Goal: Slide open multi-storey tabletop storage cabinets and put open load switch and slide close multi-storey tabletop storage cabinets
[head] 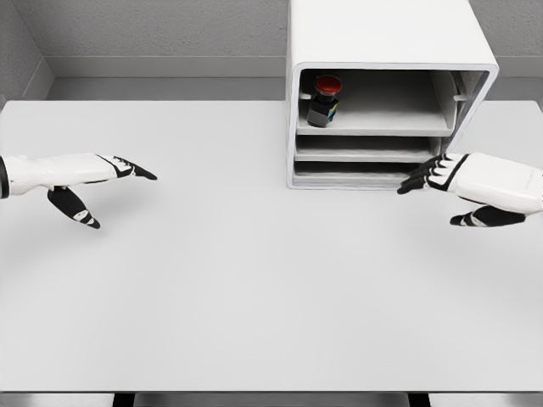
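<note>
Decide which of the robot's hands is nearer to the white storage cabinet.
Right. The right hand reaches the storage cabinet at its lower front corner; the left hand hovers far off over the table's left side.

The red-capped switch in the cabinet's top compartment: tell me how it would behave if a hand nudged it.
The switch looks rigid, so it should move as one piece. Its wide red cap over a narrower dark body suggests it could tip. Its flat base on the shelf probably won't roll.

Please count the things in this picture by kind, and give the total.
Storage cabinet: 1
Load switch with red button, on the cabinet's top shelf: 1
Table: 1
Robot hand: 2, left robot hand and right robot hand
Total: 5
</note>
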Action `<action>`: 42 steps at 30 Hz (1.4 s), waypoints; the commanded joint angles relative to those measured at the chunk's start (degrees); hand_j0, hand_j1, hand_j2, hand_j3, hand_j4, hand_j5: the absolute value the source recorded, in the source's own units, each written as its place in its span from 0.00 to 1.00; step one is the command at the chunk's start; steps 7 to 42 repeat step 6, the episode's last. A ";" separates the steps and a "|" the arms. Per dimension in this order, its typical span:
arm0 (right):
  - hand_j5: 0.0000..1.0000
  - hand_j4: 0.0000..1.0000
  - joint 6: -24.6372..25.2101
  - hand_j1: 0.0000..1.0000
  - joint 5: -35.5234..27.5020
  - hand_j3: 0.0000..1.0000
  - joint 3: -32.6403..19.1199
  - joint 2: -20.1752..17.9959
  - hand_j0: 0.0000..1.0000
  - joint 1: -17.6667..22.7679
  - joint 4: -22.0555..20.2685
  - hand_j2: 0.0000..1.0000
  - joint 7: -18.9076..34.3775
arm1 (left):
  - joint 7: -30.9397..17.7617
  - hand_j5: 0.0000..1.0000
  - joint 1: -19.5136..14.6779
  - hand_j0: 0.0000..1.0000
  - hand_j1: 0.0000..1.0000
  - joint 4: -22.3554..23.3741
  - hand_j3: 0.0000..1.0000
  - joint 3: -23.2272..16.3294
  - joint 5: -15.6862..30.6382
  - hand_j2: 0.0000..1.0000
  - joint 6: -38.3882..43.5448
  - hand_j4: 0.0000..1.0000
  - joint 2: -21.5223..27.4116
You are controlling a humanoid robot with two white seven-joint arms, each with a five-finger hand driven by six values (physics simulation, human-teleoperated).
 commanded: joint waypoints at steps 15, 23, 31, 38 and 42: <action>1.00 1.00 0.16 1.00 0.03 1.00 3.70 -2.12 1.00 -0.61 -0.94 1.00 -0.02 | 0.02 1.00 0.00 1.00 1.00 0.16 1.00 -0.15 0.38 1.00 0.14 1.00 0.23; 1.00 1.00 0.16 1.00 0.03 1.00 3.70 -2.12 1.00 -0.61 -0.94 1.00 -0.02 | 0.02 1.00 0.00 1.00 1.00 0.16 1.00 -0.15 0.38 1.00 0.14 1.00 0.23; 1.00 1.00 0.16 1.00 0.03 1.00 3.70 -2.12 1.00 -0.61 -0.94 1.00 -0.02 | 0.02 1.00 0.00 1.00 1.00 0.16 1.00 -0.15 0.38 1.00 0.14 1.00 0.23; 1.00 1.00 0.16 1.00 0.03 1.00 3.70 -2.12 1.00 -0.61 -0.94 1.00 -0.02 | 0.02 1.00 0.00 1.00 1.00 0.16 1.00 -0.15 0.38 1.00 0.14 1.00 0.23; 1.00 1.00 0.16 1.00 0.03 1.00 3.70 -2.12 1.00 -0.61 -0.94 1.00 -0.02 | 0.02 1.00 0.00 1.00 1.00 0.16 1.00 -0.15 0.38 1.00 0.14 1.00 0.23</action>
